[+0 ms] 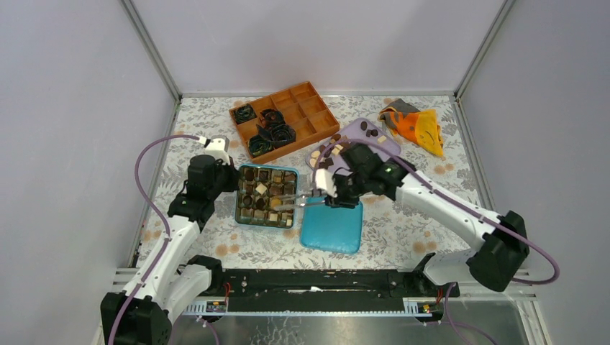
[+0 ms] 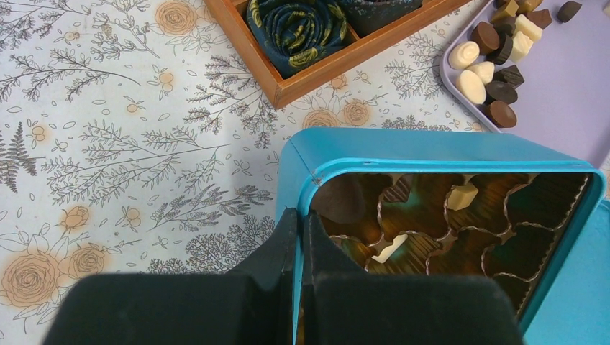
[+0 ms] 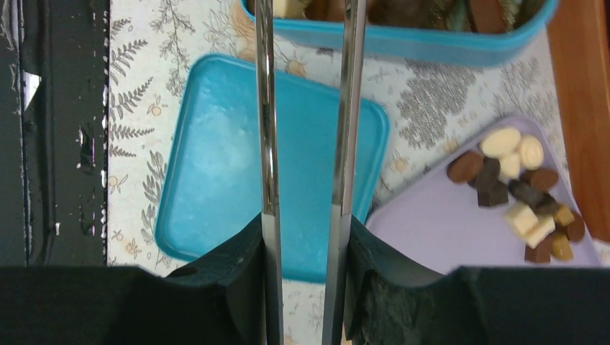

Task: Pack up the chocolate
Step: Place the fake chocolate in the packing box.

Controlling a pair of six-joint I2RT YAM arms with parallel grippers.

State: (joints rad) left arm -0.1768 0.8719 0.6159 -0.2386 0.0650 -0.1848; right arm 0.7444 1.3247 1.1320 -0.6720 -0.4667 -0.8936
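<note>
A glossy, smooth teal box (image 2: pixel 403 147) with crinkled paper liners stands on the matt, floral-print tabletop (image 2: pixel 108 144), near a grained wooden tray (image 2: pixel 316 74), a smooth lilac plastic tray (image 2: pixel 575 86) and softly sheened chocolate (image 2: pixel 471 85).

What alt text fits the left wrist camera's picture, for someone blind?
The left gripper pinches the wall of an open blue box holding chocolates in paper cups. Beyond it, on a flowered cloth, sit a wooden tray and a lilac tray of loose chocolates.
</note>
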